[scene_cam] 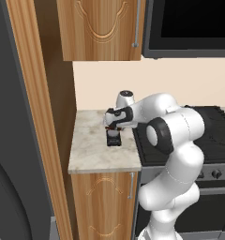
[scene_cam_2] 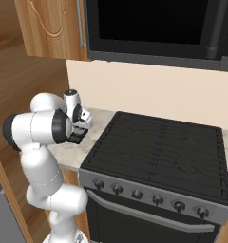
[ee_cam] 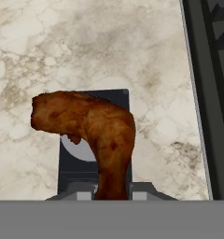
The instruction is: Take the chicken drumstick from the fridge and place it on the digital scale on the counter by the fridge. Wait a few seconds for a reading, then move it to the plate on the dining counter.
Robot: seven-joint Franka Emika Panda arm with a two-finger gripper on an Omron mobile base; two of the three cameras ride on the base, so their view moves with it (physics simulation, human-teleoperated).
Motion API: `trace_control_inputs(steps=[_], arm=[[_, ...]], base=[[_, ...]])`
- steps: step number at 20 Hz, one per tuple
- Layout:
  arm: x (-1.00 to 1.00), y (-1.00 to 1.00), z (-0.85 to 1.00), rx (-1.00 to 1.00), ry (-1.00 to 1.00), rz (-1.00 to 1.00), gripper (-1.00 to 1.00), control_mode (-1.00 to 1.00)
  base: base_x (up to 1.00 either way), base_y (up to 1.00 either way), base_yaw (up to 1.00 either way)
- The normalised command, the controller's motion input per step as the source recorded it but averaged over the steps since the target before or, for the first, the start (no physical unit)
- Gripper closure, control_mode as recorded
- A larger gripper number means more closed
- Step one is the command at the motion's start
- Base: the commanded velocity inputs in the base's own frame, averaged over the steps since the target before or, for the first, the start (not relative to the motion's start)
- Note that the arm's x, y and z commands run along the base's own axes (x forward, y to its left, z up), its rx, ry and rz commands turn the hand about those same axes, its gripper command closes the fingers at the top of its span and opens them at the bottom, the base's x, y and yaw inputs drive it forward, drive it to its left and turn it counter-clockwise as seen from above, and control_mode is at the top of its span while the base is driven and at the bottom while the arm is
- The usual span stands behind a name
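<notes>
The reddish-brown chicken drumstick is pinched by its thin end in my gripper, which is shut on it. It hangs directly over the digital scale, a small black slab with a pale disc. The scale lies on the short marbled counter, and my gripper points down just above it. Whether the meat touches the scale, I cannot tell. The dark grey fridge stands at the far left. The plate and the dining counter are out of view.
A black stove with a row of knobs adjoins the counter on the right; its edge lies close to the scale. Wooden wall cabinets and a dark microwave hang above. A tall wooden panel separates fridge and counter.
</notes>
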Motion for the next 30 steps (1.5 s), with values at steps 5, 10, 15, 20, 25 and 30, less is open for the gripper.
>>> trace_control_inputs(steps=[5,10,15,20,25,30], arm=[[0.08,0.01,-0.31,0.00,0.02,0.00,1.00,-1.00],[0.01,0.01,-0.05,0.00,0.00,0.00,1.00,-1.00],[-0.06,0.00,0.17,0.00,0.00,0.00,1.00,-1.00],[-0.15,0.00,0.19,0.00,0.00,0.00,1.00,-1.00],[0.06,0.00,-0.06,-0.02,0.00,0.00,1.00,-1.00],[0.00,0.03,-0.21,-0.05,0.06,0.00,1.00,-1.00]], base=[[0.00,0.00,0.00],[0.00,0.00,0.00],[0.00,0.00,0.00],[0.00,0.00,0.00],[0.00,0.00,0.00],[0.00,0.00,0.00]])
